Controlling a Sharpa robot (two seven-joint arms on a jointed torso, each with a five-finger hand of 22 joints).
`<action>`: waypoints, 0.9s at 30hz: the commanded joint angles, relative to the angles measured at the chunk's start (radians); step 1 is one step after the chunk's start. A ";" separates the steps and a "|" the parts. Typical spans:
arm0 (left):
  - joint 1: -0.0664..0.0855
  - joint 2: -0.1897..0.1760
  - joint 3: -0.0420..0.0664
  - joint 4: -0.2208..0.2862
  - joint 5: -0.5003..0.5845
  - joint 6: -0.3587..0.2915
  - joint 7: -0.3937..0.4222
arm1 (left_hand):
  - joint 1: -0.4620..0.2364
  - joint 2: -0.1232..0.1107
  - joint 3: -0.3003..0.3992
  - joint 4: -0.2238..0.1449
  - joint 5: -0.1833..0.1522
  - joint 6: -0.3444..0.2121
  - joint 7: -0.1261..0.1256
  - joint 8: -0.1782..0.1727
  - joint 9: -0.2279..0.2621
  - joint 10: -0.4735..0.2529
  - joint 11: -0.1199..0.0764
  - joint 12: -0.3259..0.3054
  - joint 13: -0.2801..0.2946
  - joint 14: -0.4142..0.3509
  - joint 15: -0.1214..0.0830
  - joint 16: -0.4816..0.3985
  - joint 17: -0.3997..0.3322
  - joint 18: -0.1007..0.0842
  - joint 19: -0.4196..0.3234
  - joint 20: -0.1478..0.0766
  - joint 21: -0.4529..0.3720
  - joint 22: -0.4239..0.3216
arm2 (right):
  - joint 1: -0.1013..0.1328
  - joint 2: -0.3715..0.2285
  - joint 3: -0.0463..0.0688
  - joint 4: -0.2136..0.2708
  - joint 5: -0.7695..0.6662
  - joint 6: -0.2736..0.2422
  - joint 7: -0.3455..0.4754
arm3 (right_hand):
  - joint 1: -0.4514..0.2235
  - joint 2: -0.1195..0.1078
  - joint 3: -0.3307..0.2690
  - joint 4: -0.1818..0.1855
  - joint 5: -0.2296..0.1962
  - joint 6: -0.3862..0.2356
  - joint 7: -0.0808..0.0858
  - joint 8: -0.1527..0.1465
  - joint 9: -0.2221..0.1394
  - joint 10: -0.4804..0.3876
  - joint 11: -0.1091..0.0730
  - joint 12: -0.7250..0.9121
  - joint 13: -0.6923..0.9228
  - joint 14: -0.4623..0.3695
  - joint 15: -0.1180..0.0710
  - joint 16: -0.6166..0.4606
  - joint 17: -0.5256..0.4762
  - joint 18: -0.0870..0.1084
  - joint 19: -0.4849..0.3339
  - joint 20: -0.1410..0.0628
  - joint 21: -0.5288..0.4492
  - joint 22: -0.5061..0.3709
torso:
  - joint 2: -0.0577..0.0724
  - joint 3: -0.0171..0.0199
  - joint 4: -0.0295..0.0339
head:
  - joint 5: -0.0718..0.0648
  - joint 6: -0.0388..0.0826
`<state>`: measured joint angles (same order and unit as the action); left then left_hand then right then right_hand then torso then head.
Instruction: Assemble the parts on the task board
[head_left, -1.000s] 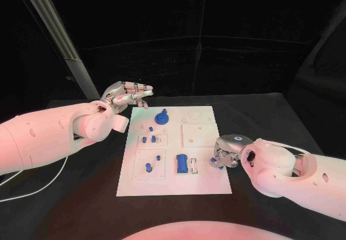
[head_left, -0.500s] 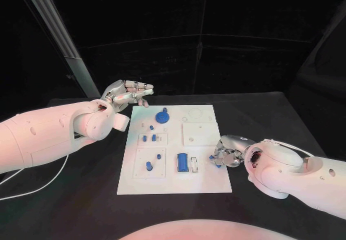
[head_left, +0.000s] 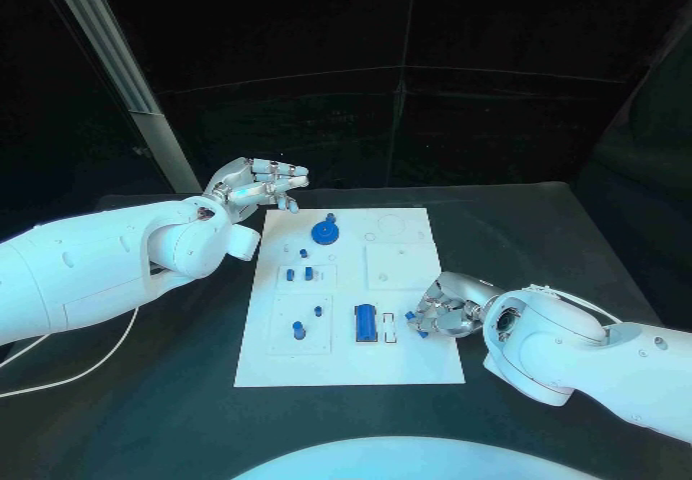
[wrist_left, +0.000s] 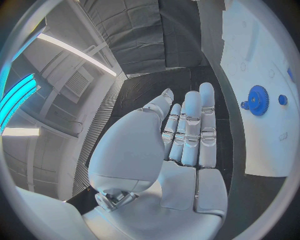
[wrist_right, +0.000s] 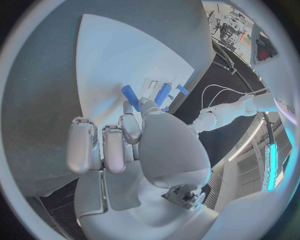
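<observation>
The white task board (head_left: 407, 360) lies in the middle of the black table. On it stand a blue gear (head_left: 326, 232), a blue block (head_left: 366, 324) and small blue pegs (head_left: 297, 275). My right hand (head_left: 447, 305) hovers over the board's right edge beside the block, and its thumb and a finger pinch a small blue peg (wrist_right: 130, 95). The block (wrist_right: 163, 93) lies a little left of that peg. My left hand (head_left: 260, 187) is held up off the board's far left corner, its fingers apart and holding nothing. From the left wrist, this hand (wrist_left: 184, 135) shows flat, with the gear (wrist_left: 257, 93) beyond it.
A white cable (head_left: 58, 375) trails over the table at the left. A slanted metal post (head_left: 137, 95) rises behind my left arm. Dark curtains close off the back.
My right hand has shifted a little left over the board, towards the blue block, still holding the peg. The left hand has stayed where it was.
</observation>
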<state>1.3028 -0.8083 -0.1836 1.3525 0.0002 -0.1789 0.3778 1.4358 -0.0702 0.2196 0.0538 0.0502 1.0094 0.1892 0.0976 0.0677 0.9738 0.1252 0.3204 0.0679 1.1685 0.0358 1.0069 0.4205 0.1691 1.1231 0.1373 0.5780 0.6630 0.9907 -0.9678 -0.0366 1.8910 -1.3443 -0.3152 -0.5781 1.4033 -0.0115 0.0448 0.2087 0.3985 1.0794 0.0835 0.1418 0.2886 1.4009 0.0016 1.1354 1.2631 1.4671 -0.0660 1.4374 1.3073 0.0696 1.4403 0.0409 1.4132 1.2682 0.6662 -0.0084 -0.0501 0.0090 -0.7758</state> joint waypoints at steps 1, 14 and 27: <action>0.002 0.002 0.001 0.002 0.003 0.009 0.003 | -0.003 0.008 0.006 0.000 0.004 -0.005 0.004 0.005 0.000 -0.005 0.000 0.005 -0.002 -0.004 0.002 -0.005 -0.001 0.014 0.009 0.000 -0.004 -0.001 | 0.001 0.009 0.000 -0.002 0.068 -0.035 0.014 | -0.016 -0.002 0.003 0.008 0.007 0.012 0.000 0.008 -0.001 0.009 -0.001 -0.003 -0.002 0.069 -0.001 0.006 0.094 -0.007 0.005 0.000 0.003 -0.001 | 0.000 -0.0008 -0.0005 | -0.003 0.001; 0.002 0.003 0.001 0.003 0.003 0.009 0.002 | -0.003 0.008 0.007 0.001 0.004 -0.005 0.004 0.005 0.000 -0.005 0.000 0.005 -0.002 -0.004 0.002 -0.005 -0.001 0.014 0.009 0.000 -0.004 -0.002 | 0.001 0.040 0.000 -0.013 0.083 -0.056 0.000 | -0.085 -0.018 -0.004 0.049 0.060 0.056 -0.015 0.020 -0.001 0.024 -0.012 0.008 0.007 0.071 -0.010 0.012 0.103 -0.009 0.012 -0.007 0.009 0.012 | 0.000 0.0007 -0.0008 | 0.000 -0.006; 0.002 0.005 0.001 0.002 0.003 0.010 0.001 | -0.003 0.008 0.007 0.001 0.004 -0.005 0.004 0.005 0.000 -0.005 0.000 0.005 -0.002 -0.004 0.002 -0.005 -0.001 0.014 0.009 0.000 -0.004 -0.002 | 0.001 0.076 0.000 -0.031 0.049 -0.015 -0.029 | -0.097 -0.018 -0.007 0.055 0.057 0.080 -0.026 0.033 0.008 0.027 -0.021 0.000 0.001 0.072 -0.017 0.014 0.106 -0.010 0.015 -0.013 0.012 0.017 | 0.000 0.0006 -0.0003 | -0.002 -0.010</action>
<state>1.3030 -0.8050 -0.1836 1.3533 0.0002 -0.1788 0.3763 1.4358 -0.0702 0.2197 0.0538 0.0502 1.0094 0.1891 0.0976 0.0677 0.9738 0.1252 0.3204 0.0679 1.1685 0.0358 1.0069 0.4202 0.1691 1.1231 0.1373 0.5780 0.6631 0.9910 -0.8939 -0.0365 1.8607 -1.2781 -0.3472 -0.5948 1.3182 -0.0286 0.0379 0.2595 0.4531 1.1517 0.0596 0.1705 0.2954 1.4240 -0.0142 1.1403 1.2655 1.4634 -0.0771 1.4464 1.3073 0.0696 1.4493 0.0319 1.4209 1.2844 0.6657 -0.0079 -0.0509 0.0080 -0.7853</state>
